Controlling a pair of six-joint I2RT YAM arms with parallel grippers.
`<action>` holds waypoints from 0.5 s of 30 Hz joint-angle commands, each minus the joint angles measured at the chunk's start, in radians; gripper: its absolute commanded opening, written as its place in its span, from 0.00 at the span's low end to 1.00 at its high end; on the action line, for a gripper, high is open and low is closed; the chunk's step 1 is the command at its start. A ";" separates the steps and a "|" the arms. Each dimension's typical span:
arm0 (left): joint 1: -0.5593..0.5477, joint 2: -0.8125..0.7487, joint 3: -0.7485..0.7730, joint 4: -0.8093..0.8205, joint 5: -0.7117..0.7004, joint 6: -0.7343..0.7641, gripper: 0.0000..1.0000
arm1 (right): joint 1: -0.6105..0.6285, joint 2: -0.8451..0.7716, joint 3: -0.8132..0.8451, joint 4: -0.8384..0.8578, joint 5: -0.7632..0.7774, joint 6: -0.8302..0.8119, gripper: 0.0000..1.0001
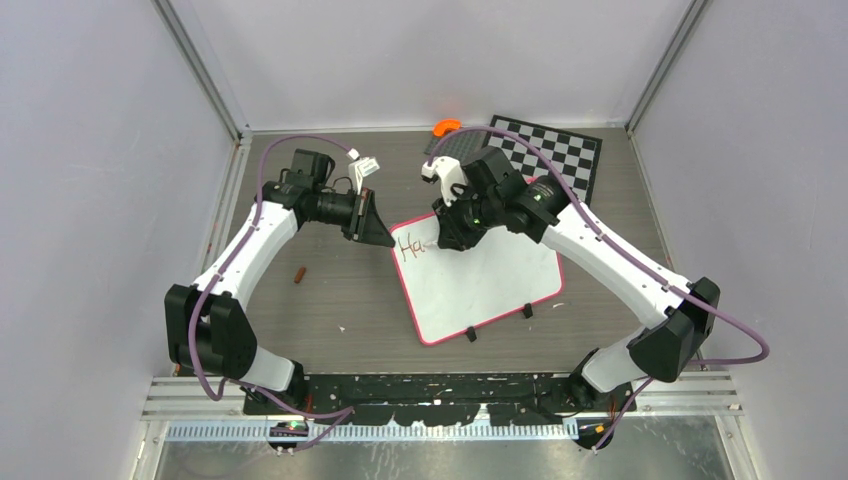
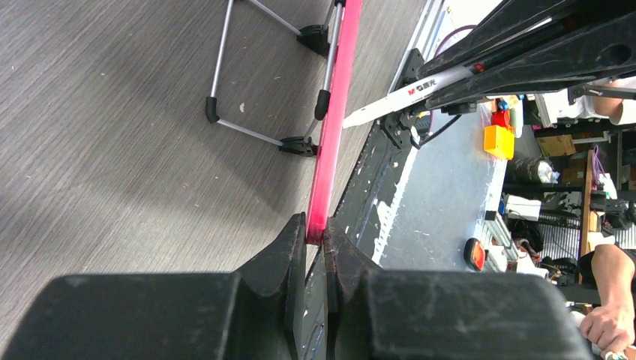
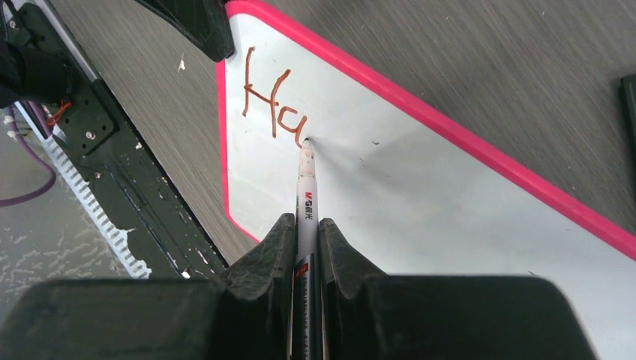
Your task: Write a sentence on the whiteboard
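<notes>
The whiteboard (image 1: 490, 280) with a pink-red frame lies tilted at the middle of the table. Of the sentence (image 1: 410, 247), only red-brown "Ha" shows at the board's upper left corner; it also shows in the right wrist view (image 3: 270, 101). My left gripper (image 1: 382, 232) is shut on the board's upper left edge; the left wrist view shows the pink frame (image 2: 334, 112) clamped between its jaws (image 2: 316, 234). My right gripper (image 1: 447, 238) is shut on a white marker (image 3: 307, 195), whose tip touches the board just after the "a".
A black-and-white chessboard (image 1: 550, 150) lies at the back right, with an orange object (image 1: 446, 127) beside it. A small brown marker cap (image 1: 299, 273) lies on the table left of the board. The board's black clip feet (image 1: 498, 322) stick out at its near edge.
</notes>
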 commanded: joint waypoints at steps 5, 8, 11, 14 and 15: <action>-0.006 -0.029 0.010 0.012 0.050 -0.013 0.00 | -0.004 -0.012 0.063 0.033 0.028 -0.024 0.00; -0.006 -0.032 0.010 0.012 0.050 -0.014 0.00 | -0.004 0.000 0.065 0.036 0.032 -0.030 0.00; -0.006 -0.032 0.008 0.011 0.049 -0.011 0.00 | -0.006 0.006 0.067 0.036 0.040 -0.036 0.00; -0.006 -0.032 0.007 0.011 0.049 -0.011 0.00 | -0.020 0.009 0.077 0.036 0.051 -0.043 0.00; -0.006 -0.032 0.007 0.012 0.049 -0.011 0.00 | -0.027 0.009 0.082 0.034 0.050 -0.043 0.00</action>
